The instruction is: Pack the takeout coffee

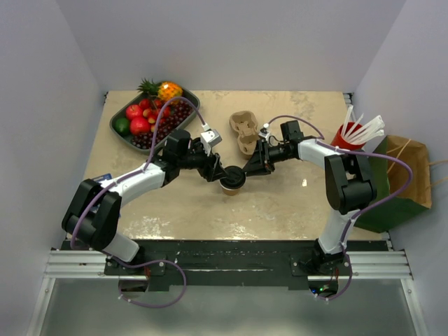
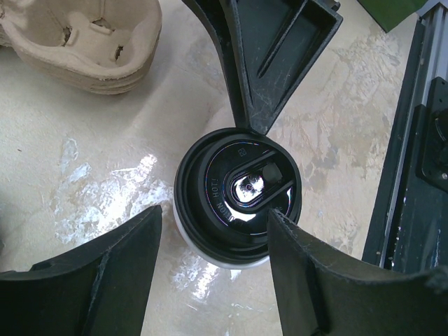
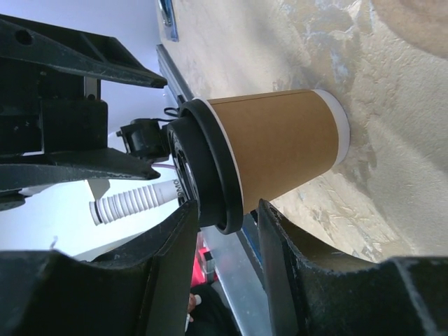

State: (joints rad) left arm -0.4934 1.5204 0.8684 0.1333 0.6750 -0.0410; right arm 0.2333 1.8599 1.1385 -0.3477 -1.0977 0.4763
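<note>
- The paper cup stands upright on the table between the two arms. Its black lid is on. It is near the pulp carrier and well apart from the paper bag at the right edge.
- The right gripper reaches in sideways with the lid's rim between its jaws, one finger over the lid and one under the rim beside the kraft wall. The gap is narrow, but whether it actually presses cannot be told.
- The left gripper hangs above the cup with its jaws spread wide. One finger is off to the cup's side, and the other overlaps the lid's edge in its own view.
- Risk: a lift by the rim alone would likely pop the lid off rather than raise the cup (a press-fit lid gives little hold), and whatever is inside could spill.
- Risk: a sideways tug at the top of so narrow-based a cup could tip it.
- Risk: both grippers crowd one small cup, so a descent by the left one could strike the right finger or shove the lid.
- Writing: raised letters curve round the lid beside the sip hole and seem to include "HOT"; the rest is too small to read. The cup's wall shows no print.
</note>
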